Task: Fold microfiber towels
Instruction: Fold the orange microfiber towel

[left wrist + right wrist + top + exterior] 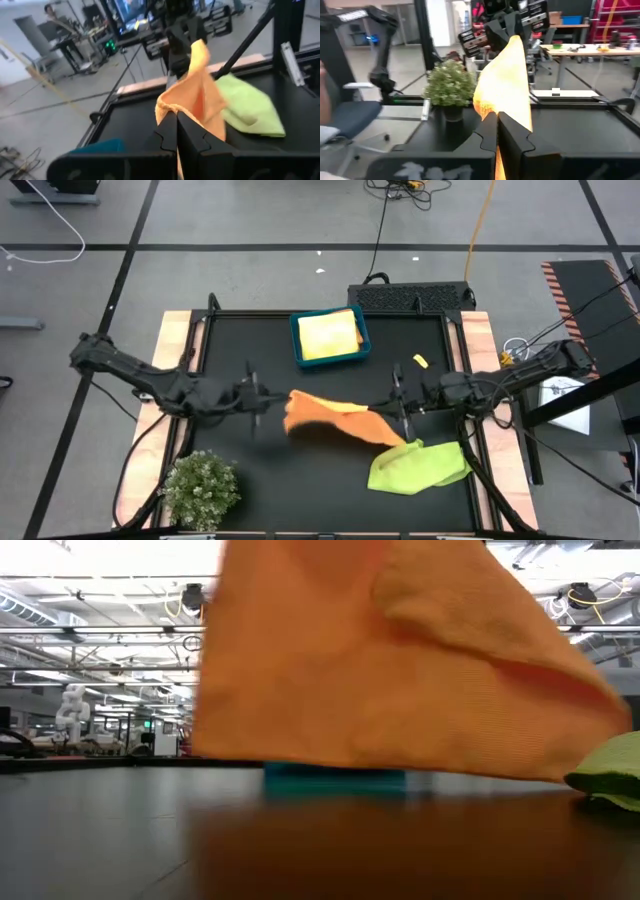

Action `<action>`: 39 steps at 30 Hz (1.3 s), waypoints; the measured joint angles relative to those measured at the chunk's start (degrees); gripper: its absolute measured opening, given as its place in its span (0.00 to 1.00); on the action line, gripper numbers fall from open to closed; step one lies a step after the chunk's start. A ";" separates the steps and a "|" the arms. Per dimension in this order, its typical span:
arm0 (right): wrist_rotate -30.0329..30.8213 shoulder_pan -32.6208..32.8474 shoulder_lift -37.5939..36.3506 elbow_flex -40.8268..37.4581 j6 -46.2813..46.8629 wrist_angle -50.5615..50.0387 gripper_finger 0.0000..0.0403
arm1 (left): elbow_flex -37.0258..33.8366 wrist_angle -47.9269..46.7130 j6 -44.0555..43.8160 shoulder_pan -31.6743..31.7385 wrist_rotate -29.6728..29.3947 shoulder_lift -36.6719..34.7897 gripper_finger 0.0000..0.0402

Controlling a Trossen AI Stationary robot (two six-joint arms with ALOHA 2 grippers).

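An orange microfiber towel (330, 418) hangs in the air between my two grippers over the middle of the table. My left gripper (268, 402) is shut on its left end and my right gripper (393, 414) is shut on its right end. A lime green towel (420, 467) lies crumpled on the table at the near right. A yellow towel (328, 334) lies folded in the blue bin (298, 340) at the far middle. In the low view the orange towel (400, 660) fills most of the picture, and its lower edge hangs just above the table. My left gripper pinches a bunched edge at the orange towel's left end (172, 107) between its two fingers. The fingers come nearly level from the table's left. The towel runs from there across to the other gripper, off the table. My right gripper pinches the orange towel's right end (492, 111) between its two fingers, coming level from the table's right. The cloth spreads away from the fingers toward the left gripper (510, 20), sagging a little, lifted off the table.
A small bushy plant (203, 488) stands at the table's near left corner. A small yellow scrap (420, 361) is on my right gripper. Bare black tabletop (250, 350) shows at the far left and under the orange towel.
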 joint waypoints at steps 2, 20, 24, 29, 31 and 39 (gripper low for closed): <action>0.14 0.27 -0.68 0.00 0.45 -0.78 0.00 | 0.01 -0.99 0.66 -1.35 -1.16 -0.82 0.00; 10.50 -9.12 10.44 -0.02 6.56 -23.66 0.10 | 0.01 -17.14 -17.90 8.17 8.07 14.60 0.00; 10.45 -8.73 12.07 -0.02 4.64 -22.85 0.19 | 0.01 -17.17 -19.73 9.31 10.83 18.42 0.00; 6.05 -6.40 12.08 -0.02 1.02 -19.12 0.27 | 0.01 -17.20 -20.45 9.58 11.48 20.64 0.00; 4.46 -5.68 13.24 0.01 0.93 -16.54 0.28 | 0.01 -16.94 -20.47 9.58 11.46 20.68 0.00; 4.20 -3.49 27.77 0.00 0.44 -9.17 0.29 | 0.01 -13.98 -18.90 9.54 11.43 20.70 0.00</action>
